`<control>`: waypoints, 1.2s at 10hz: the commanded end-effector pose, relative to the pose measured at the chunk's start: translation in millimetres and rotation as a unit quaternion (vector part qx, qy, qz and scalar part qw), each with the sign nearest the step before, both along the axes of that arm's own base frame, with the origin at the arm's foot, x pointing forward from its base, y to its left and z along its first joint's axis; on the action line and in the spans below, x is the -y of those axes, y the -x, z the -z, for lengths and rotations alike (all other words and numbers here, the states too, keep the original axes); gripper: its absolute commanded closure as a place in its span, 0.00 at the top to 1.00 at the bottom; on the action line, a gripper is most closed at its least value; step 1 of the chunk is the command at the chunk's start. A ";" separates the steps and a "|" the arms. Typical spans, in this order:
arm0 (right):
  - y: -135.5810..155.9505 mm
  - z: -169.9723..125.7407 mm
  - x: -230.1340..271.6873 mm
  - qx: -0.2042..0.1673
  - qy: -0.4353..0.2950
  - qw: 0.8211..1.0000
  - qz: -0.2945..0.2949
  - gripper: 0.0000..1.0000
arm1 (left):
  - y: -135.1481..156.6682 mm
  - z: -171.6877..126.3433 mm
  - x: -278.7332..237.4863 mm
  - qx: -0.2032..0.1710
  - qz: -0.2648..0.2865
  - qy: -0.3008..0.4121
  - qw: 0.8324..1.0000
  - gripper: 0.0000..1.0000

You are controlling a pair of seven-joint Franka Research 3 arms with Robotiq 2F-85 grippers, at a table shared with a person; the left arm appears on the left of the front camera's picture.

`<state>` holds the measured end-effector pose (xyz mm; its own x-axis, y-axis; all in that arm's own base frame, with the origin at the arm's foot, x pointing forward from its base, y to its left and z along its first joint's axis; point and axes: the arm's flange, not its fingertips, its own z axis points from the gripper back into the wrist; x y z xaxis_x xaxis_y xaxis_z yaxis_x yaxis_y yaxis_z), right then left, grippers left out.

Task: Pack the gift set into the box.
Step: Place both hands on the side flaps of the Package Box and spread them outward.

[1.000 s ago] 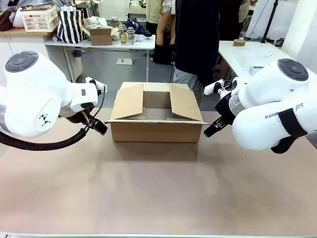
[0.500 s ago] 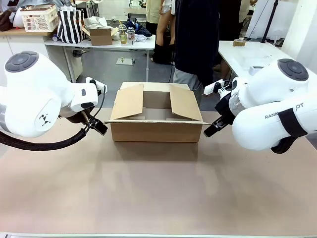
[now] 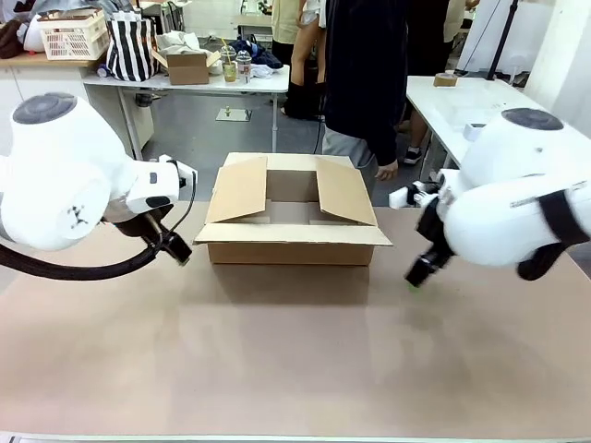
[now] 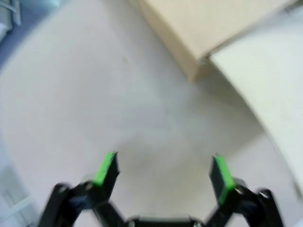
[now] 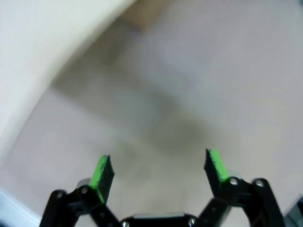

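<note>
- Now that both arms have drawn back, the table [image 3: 295, 360] lies open from its middle down to 6 o'clock.
- The box [image 3: 291, 251] rests toward 12 o'clock on the table with its mouth up. Its two side flaps stand tilted and its far flap is folded back. What shows of the inside holds nothing.
- Its front flap [image 3: 294, 233] lies lower and flatter than a second ago, folded out toward 6 o'clock over the front wall. That leaves the mouth wider for loading.
- A person stands beyond the box at about 1 o'clock, one hand [image 3: 388, 171] hanging loose and carrying nothing.
- The right gripper [image 3: 417, 275] has swung away from the front right corner. It now hangs low over the table at the box's 4 o'clock, apart from it, fingers spread and empty.
- The left gripper [image 3: 178, 251] has dropped a little from the front left corner to the box's 8 o'clock, near the wall but not touching. Its fingers are spread and empty too.
- The flap work looks finished and packing proper has not begun. Either gripper is free to fetch or receive the first piece of the set.
</note>
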<state>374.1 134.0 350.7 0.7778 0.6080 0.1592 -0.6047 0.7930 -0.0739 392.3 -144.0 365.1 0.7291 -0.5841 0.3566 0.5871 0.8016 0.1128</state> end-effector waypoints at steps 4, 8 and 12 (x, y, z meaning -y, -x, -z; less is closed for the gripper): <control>50.3 -131.2 62.7 0.159 -0.038 0.980 0.116 1.00 | 93.5 -126.9 -68.5 0.182 0.013 0.166 0.969 1.00; 44.3 -162.5 69.7 0.145 -0.047 0.981 0.118 1.00 | 50.0 -183.9 -61.5 0.151 -0.004 0.137 0.979 1.00; 35.8 -179.6 60.3 0.000 -0.241 0.967 0.077 1.00 | 48.7 -190.0 -52.4 0.075 0.052 0.268 0.959 1.00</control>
<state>328.6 77.7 517.6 0.8184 0.3486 0.4568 -0.4233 0.9034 0.0691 342.3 -91.5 549.2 0.5891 -0.3864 0.7097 0.5762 0.8166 -0.0337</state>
